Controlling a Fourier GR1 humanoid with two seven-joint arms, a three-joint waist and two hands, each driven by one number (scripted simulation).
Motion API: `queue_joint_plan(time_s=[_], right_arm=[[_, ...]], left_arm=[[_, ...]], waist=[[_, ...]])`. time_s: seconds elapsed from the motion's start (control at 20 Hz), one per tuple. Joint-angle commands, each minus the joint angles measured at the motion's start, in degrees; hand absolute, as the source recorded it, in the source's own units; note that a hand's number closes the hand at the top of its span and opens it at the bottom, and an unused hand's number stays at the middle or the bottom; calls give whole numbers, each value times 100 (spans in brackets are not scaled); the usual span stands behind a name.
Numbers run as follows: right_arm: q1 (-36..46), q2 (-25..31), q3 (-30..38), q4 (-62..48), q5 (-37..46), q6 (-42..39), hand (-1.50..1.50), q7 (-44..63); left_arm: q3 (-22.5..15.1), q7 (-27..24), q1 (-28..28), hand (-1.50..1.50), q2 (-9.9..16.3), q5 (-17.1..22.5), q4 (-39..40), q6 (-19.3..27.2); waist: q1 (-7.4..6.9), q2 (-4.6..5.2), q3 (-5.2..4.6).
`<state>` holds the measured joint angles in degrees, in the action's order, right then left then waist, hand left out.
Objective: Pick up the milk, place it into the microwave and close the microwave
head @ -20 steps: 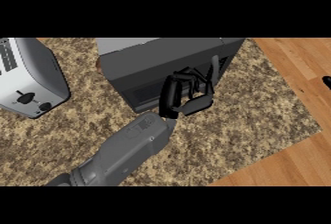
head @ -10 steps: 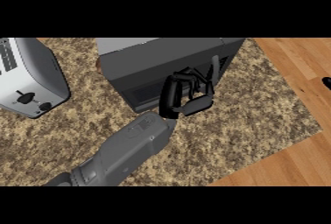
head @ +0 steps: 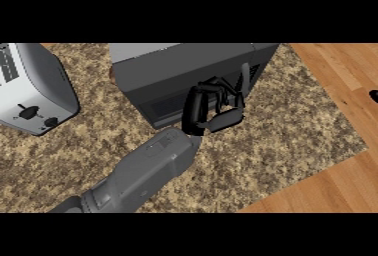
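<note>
A grey forearm point(head: 144, 175) rises diagonally from the lower left across the speckled granite counter point(head: 280, 135). Its black left hand point(head: 209, 107) rests against the microwave's point(head: 184, 70) dark front, fingers point(head: 221, 87) curled by the door handle. The milk is hidden. A silver toaster point(head: 33, 87) stands far left.

The milk shows nowhere. The left robot hand point(head: 210, 107) covers part of the microwave point(head: 184, 70) front, and whether its fingers grip the door cannot be told. The microwave's top is cut off by the upper edge. The toaster point(head: 33, 90) is cut at the left edge. A dark shape point(head: 374, 96) (perhaps the right robot hand) barely shows at the right edge.
</note>
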<state>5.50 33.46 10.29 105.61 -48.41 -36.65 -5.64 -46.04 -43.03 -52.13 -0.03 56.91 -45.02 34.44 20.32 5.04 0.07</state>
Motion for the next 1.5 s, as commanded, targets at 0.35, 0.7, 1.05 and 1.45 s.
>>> queue_joint_plan(time_s=[0.35,0.7,1.05,1.45], right_arm=[[94,259,85,7,-269,-110,-150,133],[151,233,-84,87,-655,-300,-150,134],[48,435,3,182,-863,-385,-150,226],[-67,589,228,289,-1001,-324,-150,261]], left_arm=[[111,134,-425,150,3,248,597,-152],[-291,327,-467,150,3,109,975,87],[-295,501,-345,150,3,358,1180,405],[-361,574,-205,150,2,694,1251,478]], waist=[[26,81,-10],[-3,69,20],[-140,-16,0],[-459,-54,-19]])
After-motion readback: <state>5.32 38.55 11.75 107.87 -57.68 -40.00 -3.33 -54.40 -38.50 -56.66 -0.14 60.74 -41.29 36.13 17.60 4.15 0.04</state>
